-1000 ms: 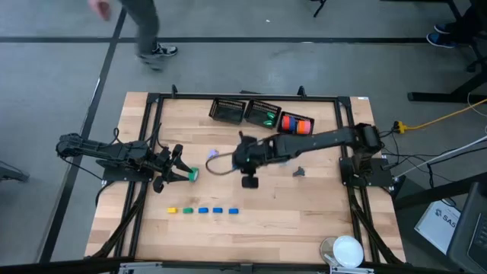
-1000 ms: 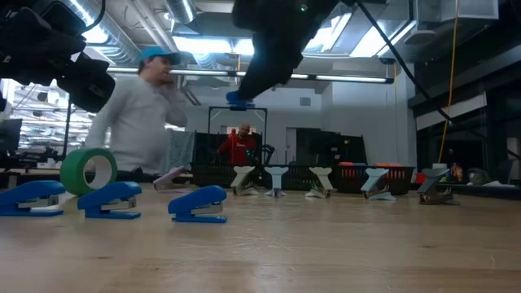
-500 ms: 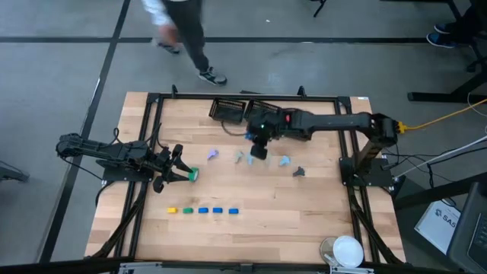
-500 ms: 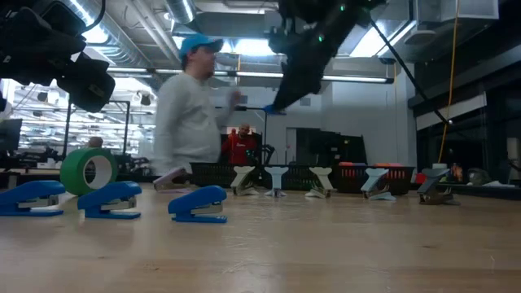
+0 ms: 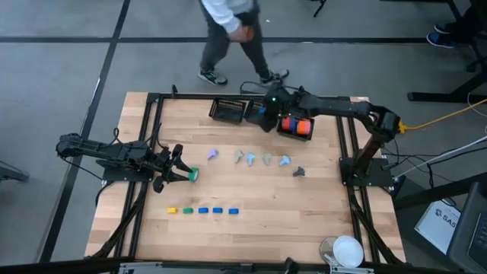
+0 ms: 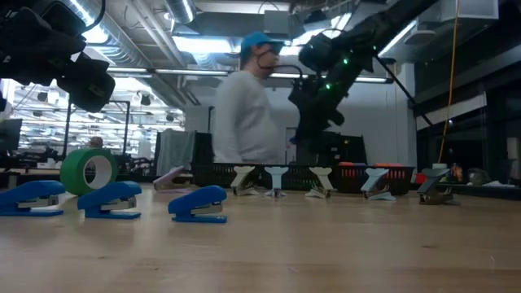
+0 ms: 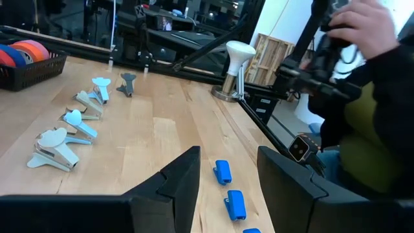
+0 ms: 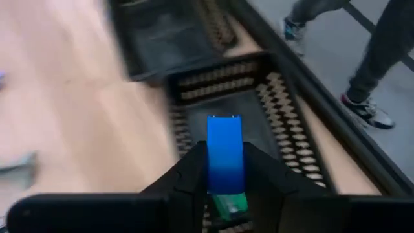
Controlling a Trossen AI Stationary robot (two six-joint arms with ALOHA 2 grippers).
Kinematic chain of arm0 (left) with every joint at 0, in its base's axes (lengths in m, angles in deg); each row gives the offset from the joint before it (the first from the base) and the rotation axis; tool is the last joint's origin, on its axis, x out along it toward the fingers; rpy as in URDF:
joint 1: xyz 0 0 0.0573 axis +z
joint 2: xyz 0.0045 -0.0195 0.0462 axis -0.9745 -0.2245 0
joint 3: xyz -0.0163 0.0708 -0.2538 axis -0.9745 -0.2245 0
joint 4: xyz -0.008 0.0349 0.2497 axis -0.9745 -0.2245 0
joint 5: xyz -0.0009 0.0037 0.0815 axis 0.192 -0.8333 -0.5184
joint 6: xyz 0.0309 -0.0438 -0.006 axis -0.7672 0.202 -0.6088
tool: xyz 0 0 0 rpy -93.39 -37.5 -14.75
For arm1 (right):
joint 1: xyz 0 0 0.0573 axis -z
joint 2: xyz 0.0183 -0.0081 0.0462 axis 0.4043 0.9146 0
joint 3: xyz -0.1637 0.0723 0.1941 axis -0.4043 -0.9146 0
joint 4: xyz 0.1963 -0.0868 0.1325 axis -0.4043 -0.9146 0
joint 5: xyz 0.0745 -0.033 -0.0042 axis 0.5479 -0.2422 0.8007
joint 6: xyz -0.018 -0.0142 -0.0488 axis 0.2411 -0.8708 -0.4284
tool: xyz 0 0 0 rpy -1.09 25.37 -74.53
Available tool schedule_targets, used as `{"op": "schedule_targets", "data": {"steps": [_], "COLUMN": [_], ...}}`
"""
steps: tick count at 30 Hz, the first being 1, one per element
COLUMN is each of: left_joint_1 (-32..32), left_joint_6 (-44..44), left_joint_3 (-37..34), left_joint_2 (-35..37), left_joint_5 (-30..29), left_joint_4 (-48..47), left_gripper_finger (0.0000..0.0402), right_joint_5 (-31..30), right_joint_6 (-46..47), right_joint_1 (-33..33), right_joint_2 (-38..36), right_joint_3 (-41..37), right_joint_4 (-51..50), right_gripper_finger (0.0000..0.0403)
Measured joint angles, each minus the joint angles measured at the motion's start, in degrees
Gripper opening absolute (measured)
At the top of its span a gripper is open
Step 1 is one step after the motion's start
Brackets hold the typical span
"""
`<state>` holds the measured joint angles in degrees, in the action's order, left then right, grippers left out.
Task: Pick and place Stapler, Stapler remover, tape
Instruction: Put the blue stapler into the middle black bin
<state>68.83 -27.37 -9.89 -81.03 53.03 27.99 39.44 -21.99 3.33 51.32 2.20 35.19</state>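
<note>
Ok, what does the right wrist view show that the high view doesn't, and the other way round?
Only the right wrist view: a blue stapler gripped in the right gripper.
Only the high view: the left gripper, open beside a green tape roll; a row of small staplers; the staple removers; a basket of tape rolls.
Both: the black basket under the right gripper, and a person's legs beside the table.

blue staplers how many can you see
4 blue staplers. Three lie in a row, right of a yellow one. One is held in the right claw over the baskets. More may be hidden inside.
</note>
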Motion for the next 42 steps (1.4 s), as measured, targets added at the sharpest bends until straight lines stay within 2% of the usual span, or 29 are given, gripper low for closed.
{"op": "schedule_targets", "data": {"steps": [7, 17, 29, 42], "left_joint_1": [0.01, 0.00, 0.01, 0.00], "left_joint_6": [0.00, 0.00, 0.00, 0.00], "left_joint_3": [0.00, 0.01, 0.00, 0.01], "left_joint_2": [0.00, 0.02, 0.00, 0.02], "left_joint_5": [0.02, 0.00, 0.00, 0.00], "left_joint_4": [0.00, 0.00, 0.00, 0.00], "left_gripper_finger": [0.0150, 0.0150, 0.0150, 0.0150], "right_joint_5": [0.46, 3.62, 3.66, 3.61], "right_joint_6": [1.30, 1.25, 1.05, 1.25], "right_joint_1": [4.18, 4.20, 4.18, 4.09], "right_joint_2": [1.00, 5.92, 6.73, 6.19], "right_joint_3": [-3.20, -3.16, -3.09, -3.09], "right_joint_4": [2.01, 1.07, 0.22, 0.18], "right_gripper_finger": [0.0083, 0.0089, 0.0091, 0.0172]}}
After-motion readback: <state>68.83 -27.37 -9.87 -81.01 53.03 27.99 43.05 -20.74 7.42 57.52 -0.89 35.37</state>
